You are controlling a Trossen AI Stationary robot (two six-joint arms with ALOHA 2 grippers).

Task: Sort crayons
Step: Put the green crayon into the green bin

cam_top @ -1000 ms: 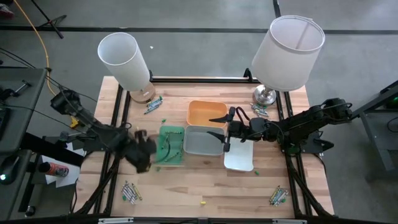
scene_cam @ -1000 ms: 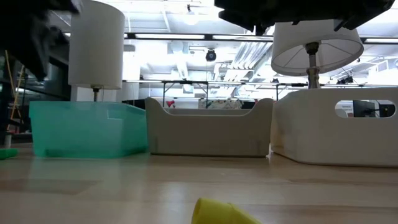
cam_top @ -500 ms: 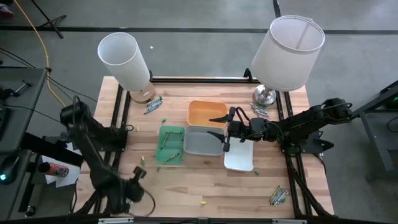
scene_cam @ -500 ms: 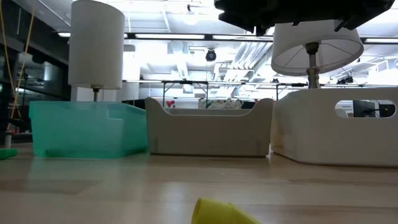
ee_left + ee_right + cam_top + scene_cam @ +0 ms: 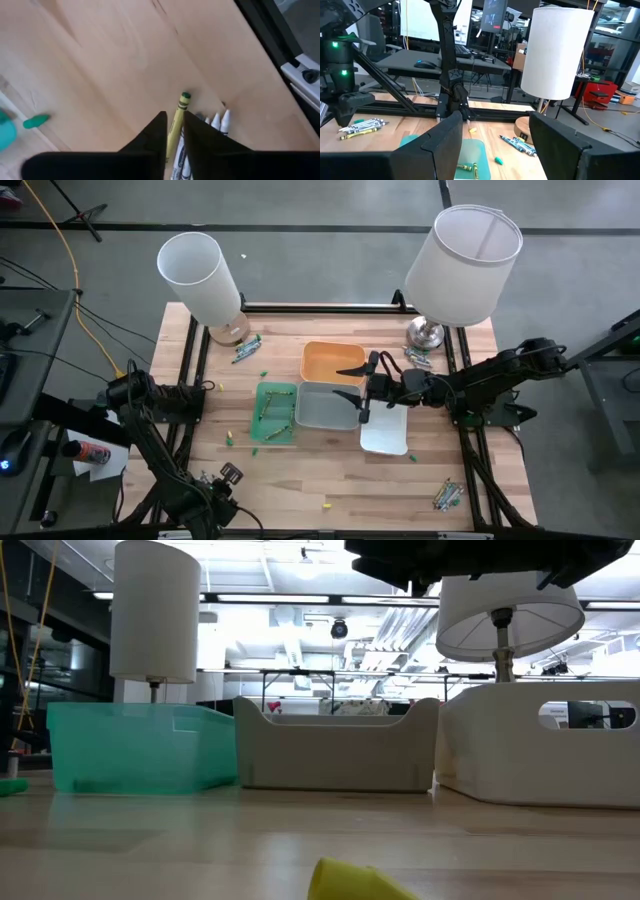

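- Reaching for the crayon pile (image 5: 210, 488) at the tabletop's (image 5: 330, 480) front-left corner; judged next: spread wider, then pinch one.
- Left pincer (image 5: 173, 131) hovers, fingers narrowly parted, a yellow-green crayon (image 5: 178, 117) between the tips.
- Right pincer (image 5: 352, 388) waits spread over the grey tray (image 5: 322, 408).

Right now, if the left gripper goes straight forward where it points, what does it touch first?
Probably the yellow crayon between the fingers of the left gripper, on the pile of crayons at the table's near-left corner; depth is unclear.
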